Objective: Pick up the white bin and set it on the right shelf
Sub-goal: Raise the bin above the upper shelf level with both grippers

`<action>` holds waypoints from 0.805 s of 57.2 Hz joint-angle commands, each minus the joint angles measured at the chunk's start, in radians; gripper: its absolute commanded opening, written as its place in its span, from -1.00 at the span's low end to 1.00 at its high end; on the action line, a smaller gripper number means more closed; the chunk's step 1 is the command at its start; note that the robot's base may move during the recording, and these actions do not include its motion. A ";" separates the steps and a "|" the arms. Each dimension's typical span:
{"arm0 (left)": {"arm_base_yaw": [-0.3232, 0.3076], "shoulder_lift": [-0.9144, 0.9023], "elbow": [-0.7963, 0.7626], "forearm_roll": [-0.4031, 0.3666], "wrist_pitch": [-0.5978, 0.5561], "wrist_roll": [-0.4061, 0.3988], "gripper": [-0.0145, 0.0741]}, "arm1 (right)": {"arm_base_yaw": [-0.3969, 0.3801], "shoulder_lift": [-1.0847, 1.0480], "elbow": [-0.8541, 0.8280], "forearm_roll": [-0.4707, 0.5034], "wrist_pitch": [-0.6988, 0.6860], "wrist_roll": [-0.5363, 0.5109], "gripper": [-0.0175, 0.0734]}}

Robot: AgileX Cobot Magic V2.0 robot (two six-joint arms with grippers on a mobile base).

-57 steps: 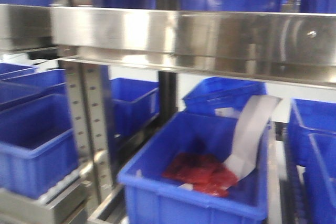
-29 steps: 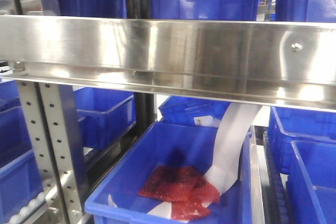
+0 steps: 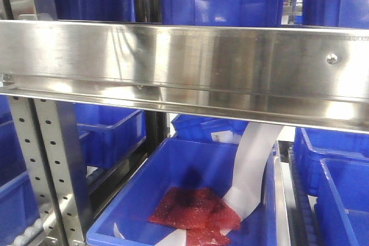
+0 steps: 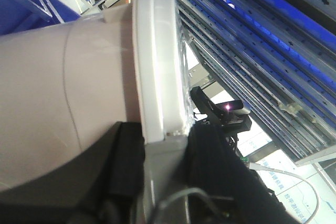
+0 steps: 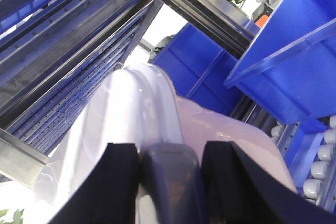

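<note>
1. White bin: shows in both wrist views. The left wrist view gives its pale pinkish side wall with a thin moulded line and, past it, the white lid rim. The right wrist view gives the bin as a rounded white rim and glossy pale wall, lying close to steel rails and blue bins. Whether it rests on any surface cannot be told.

2. Left hand: clamped on the bin's rim. 1 black finger lies against the side wall and the other on the lid side, with a grey part between them.

3. Right hand: clamped on the bin's edge in the same manner, 2 black fingers flanking a grey part of the rim.

4. Right shelf: the front view is filled by its broad, flat stainless front rail, running level across the frame. Perforated upright posts stand below it at left.

5. Below the rail, an open blue bin sits centre. Inside it lie red packets, and a white strip leans from the bin floor up over its back wall. More blue bins stand above the rail and to either side.

6. White rollers show at the lower right of the right wrist view, beneath a tilted blue bin.
</note>
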 commanded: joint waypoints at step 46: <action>-0.029 -0.054 -0.037 -0.162 0.103 0.027 -0.94 | 0.019 -0.047 -0.034 0.108 0.083 -0.004 -0.49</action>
